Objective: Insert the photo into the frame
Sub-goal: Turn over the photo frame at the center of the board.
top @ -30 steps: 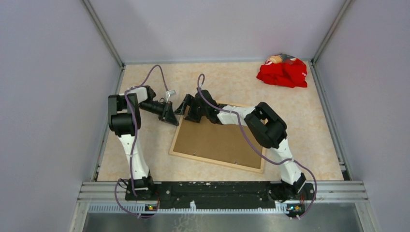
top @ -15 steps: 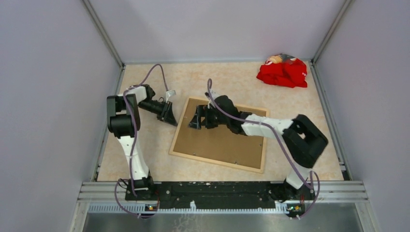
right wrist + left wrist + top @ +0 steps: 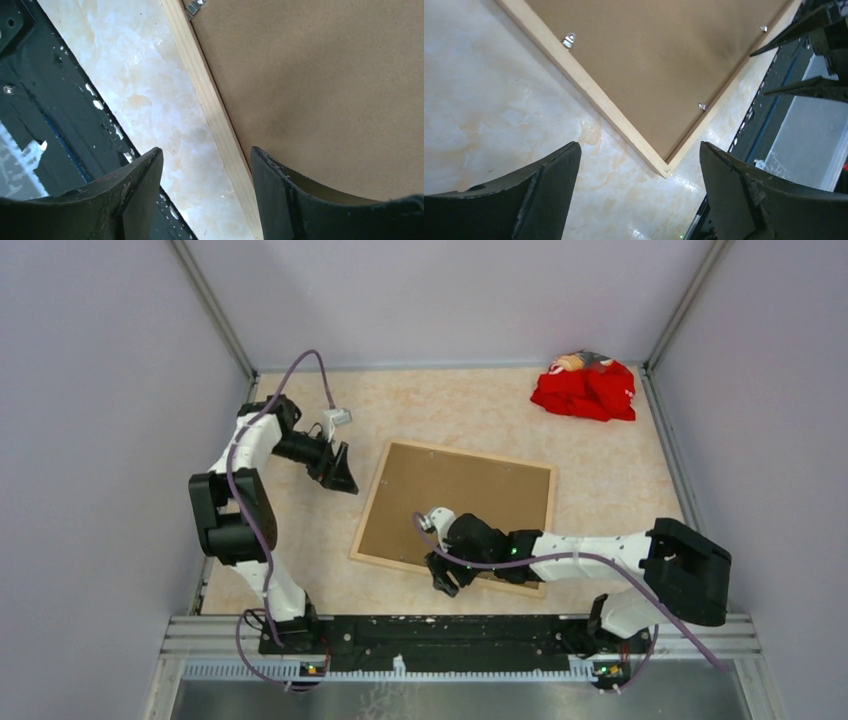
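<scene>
Swinging away from the far-left corner of the frame (image 3: 370, 500), the right arm now reaches low across the front of the table (image 3: 480, 410), and the right gripper (image 3: 440, 580) sits at the frame's near edge; the left arm has drawn back a little toward the left wall. The frame itself lies where it was, flat and face down, with the brown backing board (image 3: 460, 500) uppermost inside its light wooden rails and small metal clips (image 3: 569, 40) along the edge. The photo cannot be seen in any view. In the right wrist view the right gripper (image 3: 206, 150) stands open, one finger over the backing board and the other over the table side, with the near rail running between them; nothing is held, and whether a finger touches the wood cannot be told. The left gripper (image 3: 340, 478) hangs over the bare table just beside the frame's left rail, its jaws wide apart and empty, the frame's near-left corner showing between its fingers (image 3: 549, 195). A red cloth (image 3: 585, 390) lies bunched in the far-right corner, well apart from both arms.
</scene>
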Robot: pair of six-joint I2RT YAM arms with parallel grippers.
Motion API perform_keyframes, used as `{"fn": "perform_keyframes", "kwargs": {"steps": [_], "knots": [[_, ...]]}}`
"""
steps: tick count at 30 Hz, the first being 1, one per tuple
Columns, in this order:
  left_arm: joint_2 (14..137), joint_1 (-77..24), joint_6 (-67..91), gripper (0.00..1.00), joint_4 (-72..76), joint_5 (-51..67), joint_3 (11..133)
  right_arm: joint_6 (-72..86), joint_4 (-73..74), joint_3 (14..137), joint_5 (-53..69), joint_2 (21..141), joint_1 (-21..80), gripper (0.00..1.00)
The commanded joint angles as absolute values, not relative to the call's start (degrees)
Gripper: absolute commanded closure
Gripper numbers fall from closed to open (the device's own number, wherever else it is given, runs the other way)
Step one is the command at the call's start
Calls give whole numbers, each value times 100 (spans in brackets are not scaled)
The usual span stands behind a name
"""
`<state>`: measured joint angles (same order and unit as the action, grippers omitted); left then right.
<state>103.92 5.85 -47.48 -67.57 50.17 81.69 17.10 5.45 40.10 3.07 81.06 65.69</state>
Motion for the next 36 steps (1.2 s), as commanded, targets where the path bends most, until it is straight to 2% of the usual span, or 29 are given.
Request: {"fn": "perform_keyframes", "kwargs": {"steps": [1,14,16,20,21,25,36], "knots": [[9848,604,-5114,2,-7160,5116,7879,1190,602,4218,-495,7977,6879,38],[8252,646,-5660,1,-6822,5391,7154,789,774,4473,-1310,8725,7305,62],[7868,642,-6073,1,-6812,5565,6903,775,756,4530,-1406,8728,7303,70],[7081,647,-7137,1,-6553,5510,6161,743,946,4971,-1594,8662,7301,97],[6907,646,-7584,1,-6454,5428,5933,734,971,5086,-1642,8627,7297,100],[6198,640,-8878,1,-6471,5192,5202,705,1159,5738,-1262,8570,7068,100],[4431,514,-10377,1,-5660,5295,4372,1023,2059,7491,-421,8830,6855,100]]}}
